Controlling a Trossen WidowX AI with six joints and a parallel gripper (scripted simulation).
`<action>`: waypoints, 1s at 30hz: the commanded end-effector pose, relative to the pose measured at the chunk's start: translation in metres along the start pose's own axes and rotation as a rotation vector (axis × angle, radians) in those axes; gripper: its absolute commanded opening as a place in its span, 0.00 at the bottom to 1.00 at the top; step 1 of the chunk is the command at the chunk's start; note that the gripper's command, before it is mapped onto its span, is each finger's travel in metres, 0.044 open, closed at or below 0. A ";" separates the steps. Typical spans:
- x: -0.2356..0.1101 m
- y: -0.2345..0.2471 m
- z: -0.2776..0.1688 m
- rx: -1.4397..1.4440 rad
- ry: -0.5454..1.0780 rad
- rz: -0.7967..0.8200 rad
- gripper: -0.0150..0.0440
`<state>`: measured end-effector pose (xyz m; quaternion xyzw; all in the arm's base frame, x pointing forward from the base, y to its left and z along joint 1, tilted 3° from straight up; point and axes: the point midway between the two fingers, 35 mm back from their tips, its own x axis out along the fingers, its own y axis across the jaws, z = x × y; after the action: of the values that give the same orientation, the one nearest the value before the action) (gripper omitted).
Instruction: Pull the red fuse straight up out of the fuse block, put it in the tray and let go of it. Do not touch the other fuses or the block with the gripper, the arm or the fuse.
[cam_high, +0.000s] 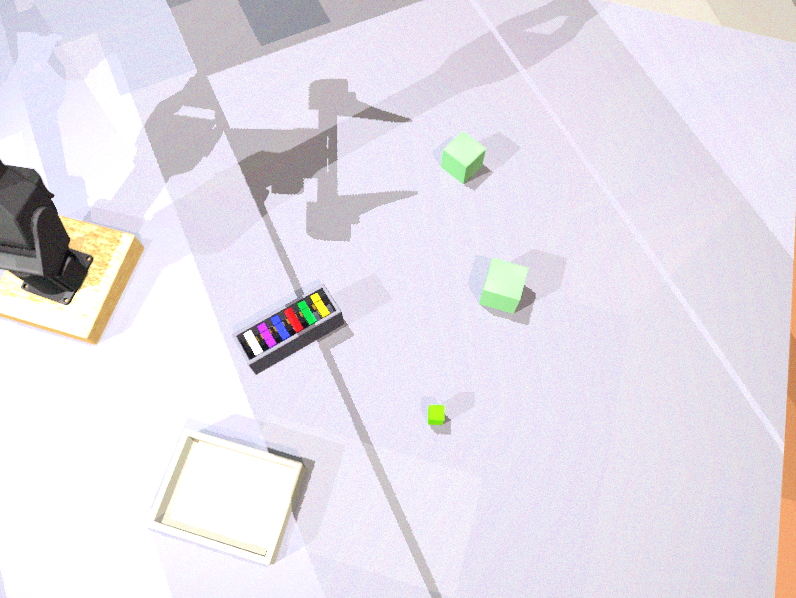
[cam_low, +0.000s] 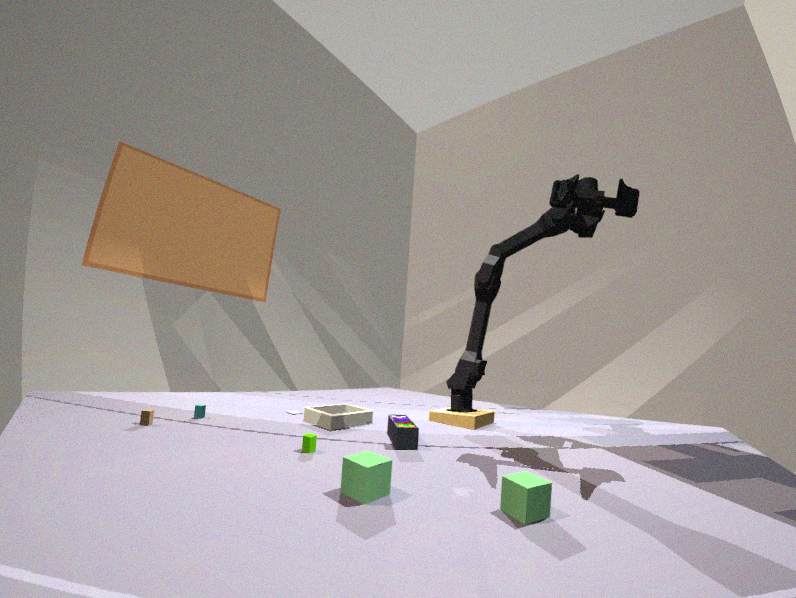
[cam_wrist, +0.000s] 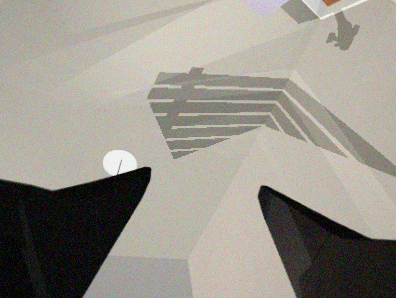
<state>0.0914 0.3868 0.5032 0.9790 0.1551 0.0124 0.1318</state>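
Note:
The dark fuse block (cam_high: 292, 347) (cam_low: 402, 435) lies on the table and holds a row of coloured fuses. The red fuse (cam_high: 293, 319) stands in it between a blue fuse (cam_high: 279, 327) and a green fuse (cam_high: 306, 312). The white tray (cam_high: 165, 487) (cam_low: 321, 419) sits in front of the block in the top view and is empty. My gripper (cam_low: 627, 200) (cam_wrist: 205, 182) is open and empty, raised high above the table and pointing at the walls. It is out of view in the top view, where only the arm's base (cam_high: 32, 238) shows.
Two pale green cubes (cam_high: 463, 156) (cam_high: 503, 285) (cam_low: 366, 475) (cam_low: 525, 496) and a small bright green cube (cam_high: 436, 413) (cam_low: 309, 442) lie on the table right of the block. A brown cube (cam_low: 146, 417) and a teal cube (cam_low: 200, 410) sit far off. The arm stands on a wooden plate (cam_high: 102, 283) (cam_low: 461, 417).

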 end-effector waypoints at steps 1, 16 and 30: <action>0.001 0.000 0.001 -0.006 -0.001 0.000 0.89; 0.148 0.031 0.122 -0.881 -0.256 -0.097 0.36; 0.212 0.158 0.331 -1.599 -0.720 -0.666 0.36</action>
<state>0.3536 0.2621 0.2523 0.5204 0.2728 -0.1967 0.7849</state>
